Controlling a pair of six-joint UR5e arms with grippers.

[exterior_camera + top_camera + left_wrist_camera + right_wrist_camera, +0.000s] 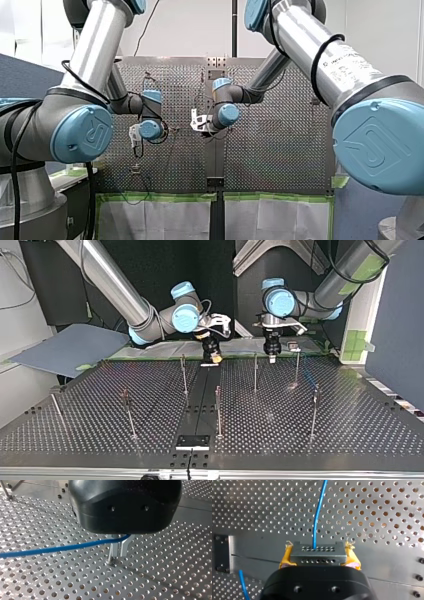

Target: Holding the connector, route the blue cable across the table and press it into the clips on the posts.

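While my right gripper (318, 558) clamps the grey connector (318, 552) between its yellow pads (285, 560), the blue cable (317, 515) leaves the connector's holed face and runs ahead over the perforated table (387, 510). In the top view my left gripper (118, 549) hangs near the connector, on its right. Its metal fingers (113, 550) are drawn narrow just above the table. The cable curves in to them and seems pinched there, though the gripper's body hides the contact. Thin posts (255, 372) stand upright on the table, nearer the top view's camera than the connector.
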